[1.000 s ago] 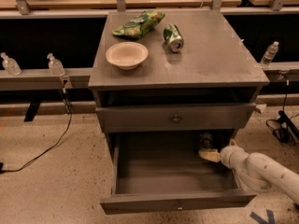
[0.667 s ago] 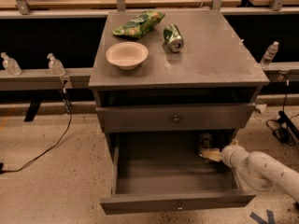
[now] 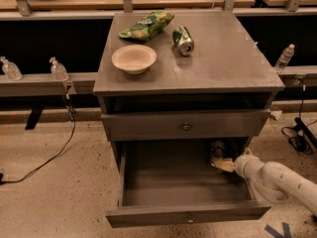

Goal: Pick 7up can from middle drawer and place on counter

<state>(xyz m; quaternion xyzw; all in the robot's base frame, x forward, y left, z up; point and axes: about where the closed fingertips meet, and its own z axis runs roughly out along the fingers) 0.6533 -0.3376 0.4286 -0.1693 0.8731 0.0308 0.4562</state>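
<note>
So far: drawer open; 7up can in its back right corner, not lifted yet.
End effector: inside drawer, right at 7up can; fingers apart.
Left: grip, lift out, set on table w/ bowl, green can.
Vs earlier: arm approx same spot; 7up can unmoved.

No text, brand or number can be read. The green can and the snack bag, upper centre, carry print too blurred to make out. At lower right the gripper sits in the middle drawer beside a small can, its label illegible.
</note>
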